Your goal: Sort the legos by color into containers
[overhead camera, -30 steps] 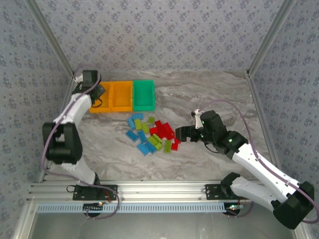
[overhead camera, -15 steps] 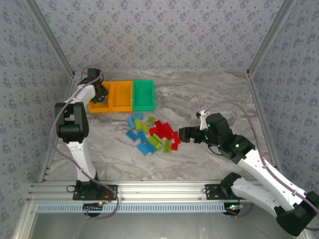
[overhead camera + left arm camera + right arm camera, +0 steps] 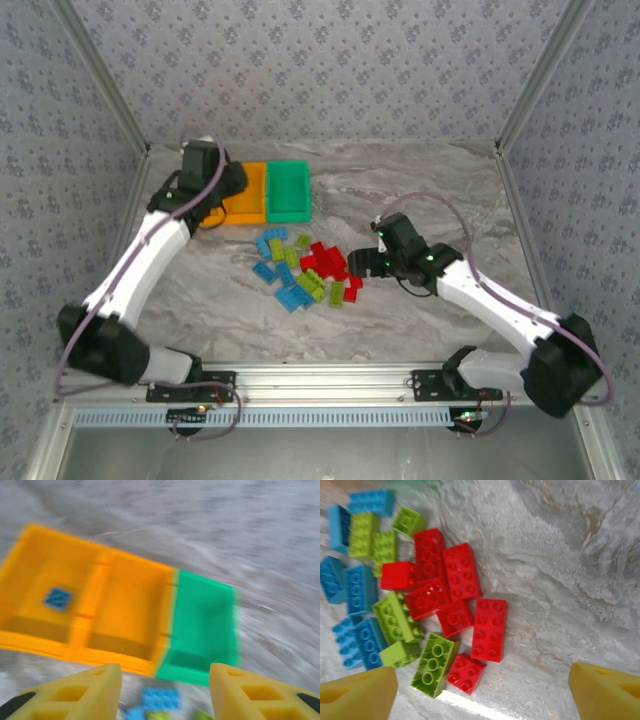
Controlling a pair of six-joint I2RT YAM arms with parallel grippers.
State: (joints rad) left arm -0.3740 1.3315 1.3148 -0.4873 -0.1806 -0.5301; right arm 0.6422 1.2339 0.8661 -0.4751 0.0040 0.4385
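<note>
Above the joined orange and green plastic bins (image 3: 125, 605), left claw (image 3: 165, 671) hangs spread and empty; right claw (image 3: 482, 680) gapes wide over red studded plastic bricks (image 3: 452, 570), likely lining up a pick.

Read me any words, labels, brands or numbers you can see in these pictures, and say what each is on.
None can be read. The bricks, the bins and the table show no legible print; any marks on the studs are too small or blurred to tell.
</note>
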